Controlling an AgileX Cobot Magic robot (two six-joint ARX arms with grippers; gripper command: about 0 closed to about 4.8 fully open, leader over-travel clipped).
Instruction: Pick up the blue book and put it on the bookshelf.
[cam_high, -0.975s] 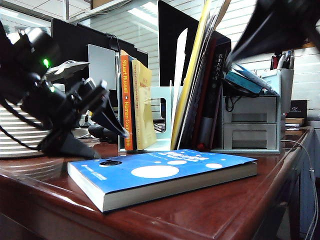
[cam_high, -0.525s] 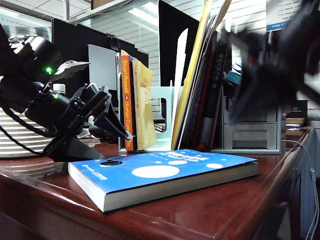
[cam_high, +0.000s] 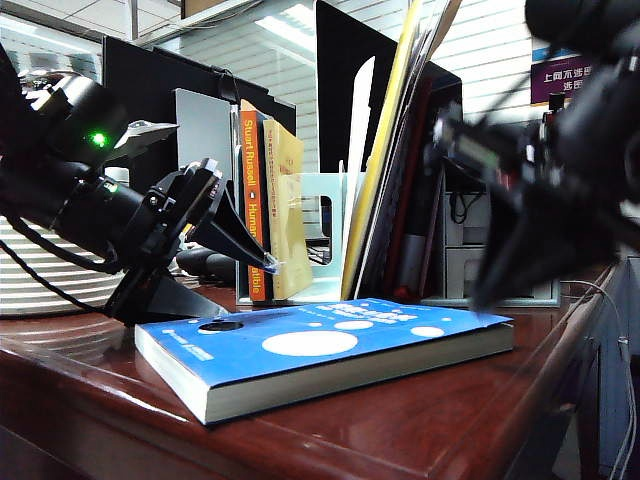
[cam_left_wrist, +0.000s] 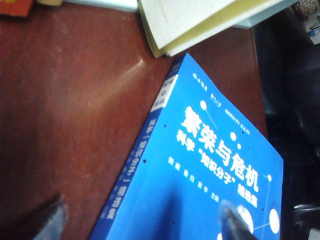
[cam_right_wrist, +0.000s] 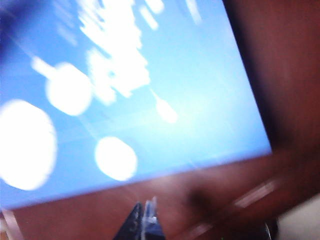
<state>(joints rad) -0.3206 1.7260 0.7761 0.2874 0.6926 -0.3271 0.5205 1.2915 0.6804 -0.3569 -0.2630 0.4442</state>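
The blue book (cam_high: 320, 345) lies flat on the wooden table (cam_high: 420, 420), cover up, with white circles and one dark one. My left gripper (cam_high: 228, 285) hovers low over its left end, open. In the left wrist view one finger (cam_left_wrist: 50, 220) is over the wood and the other finger (cam_left_wrist: 235, 222) over the blue book (cam_left_wrist: 210, 165); my left gripper (cam_left_wrist: 142, 225) straddles the spine. My right gripper (cam_high: 482, 298), blurred, points down at the book's right end. Its fingers meet in my right gripper (cam_right_wrist: 146, 215), shut, over wood just off the blue book (cam_right_wrist: 125, 75). The bookshelf (cam_high: 330, 215) stands behind.
The bookshelf holds an orange-spined book (cam_high: 253, 200), a yellow book (cam_high: 288, 210) and leaning folders (cam_high: 385, 170). A pale drawer organiser (cam_high: 455, 260) stands at the back right, partly behind the right arm. A dark monitor (cam_high: 160, 85) is at the back left. The table's front edge is near.
The right arm has swung down from the upper right to the book's right end. The left gripper has turned a little and stays open over the book's left end.
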